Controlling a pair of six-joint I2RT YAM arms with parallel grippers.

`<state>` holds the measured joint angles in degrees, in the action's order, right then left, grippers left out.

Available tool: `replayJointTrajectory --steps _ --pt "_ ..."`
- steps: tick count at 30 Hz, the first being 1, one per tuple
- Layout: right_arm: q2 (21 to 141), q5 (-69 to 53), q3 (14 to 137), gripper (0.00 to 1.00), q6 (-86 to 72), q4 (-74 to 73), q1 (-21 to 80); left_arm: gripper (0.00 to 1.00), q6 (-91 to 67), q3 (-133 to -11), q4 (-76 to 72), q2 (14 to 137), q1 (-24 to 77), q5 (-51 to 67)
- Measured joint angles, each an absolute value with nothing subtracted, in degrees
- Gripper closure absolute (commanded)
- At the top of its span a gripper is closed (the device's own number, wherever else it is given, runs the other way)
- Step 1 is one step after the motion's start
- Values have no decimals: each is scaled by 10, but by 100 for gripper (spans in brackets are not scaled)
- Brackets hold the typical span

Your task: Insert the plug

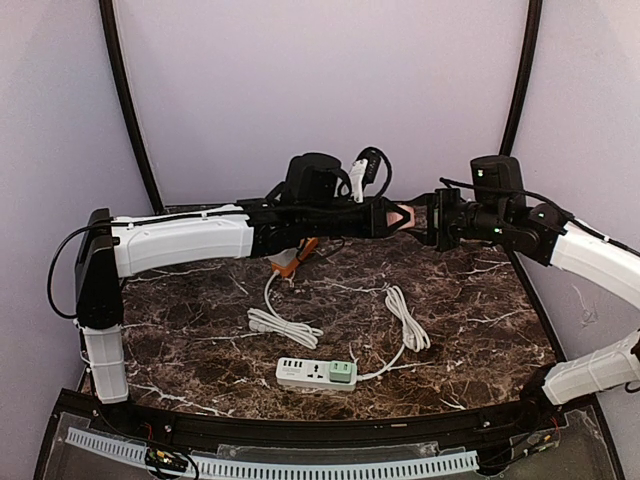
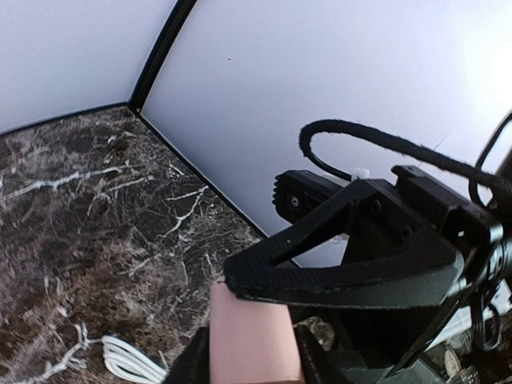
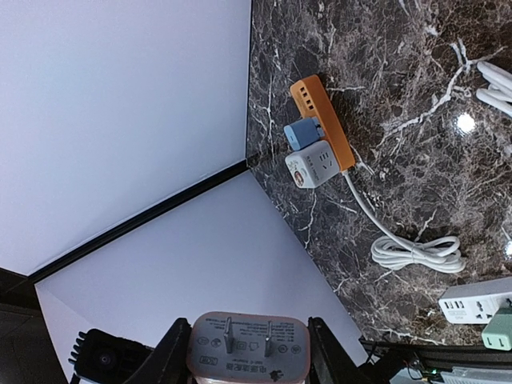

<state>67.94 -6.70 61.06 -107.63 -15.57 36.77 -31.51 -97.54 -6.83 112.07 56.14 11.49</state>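
Observation:
A pink plug (image 1: 401, 216) hangs in the air above the back of the table, held between both grippers. My left gripper (image 1: 390, 217) comes from the left and its jaws press both sides of the pink body (image 2: 252, 336). My right gripper (image 1: 414, 221) comes from the right and its jaws also close on the plug (image 3: 248, 352), whose two metal prongs face the right wrist camera. A white power strip (image 1: 316, 373) with a green plug (image 1: 343, 372) in it lies at the front centre.
An orange power strip (image 3: 322, 120) with a blue plug (image 3: 302, 134) and a white cube adapter (image 3: 314, 166) lies at the back under my left arm. White cables (image 1: 283, 325) lie coiled on the marble table (image 1: 480, 320). Walls enclose back and sides.

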Motion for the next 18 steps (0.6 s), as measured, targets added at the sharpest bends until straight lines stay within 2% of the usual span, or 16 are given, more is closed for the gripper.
replayJointTrajectory --steps 1,3,8,11,15,17,18 --pt "680 -66 611 85 -1075 -156 368 95 -319 -976 -69 1121 562 115" --pt "680 -63 611 79 -1072 -156 368 99 -321 -976 -69 1121 562 115" --pt "681 -62 611 46 -1063 -156 368 99 -321 -976 -68 1121 562 115" --pt "681 -63 611 30 -1052 -156 368 99 -320 -976 -67 1120 562 115" --pt "680 -68 611 15 -1025 -155 367 99 -297 -976 -55 1120 561 115" --pt "680 -73 609 3 -1012 -156 365 99 -275 -976 -40 1117 561 116" --pt "679 -76 608 2 -1004 -157 362 99 -258 -975 -27 1114 561 116"
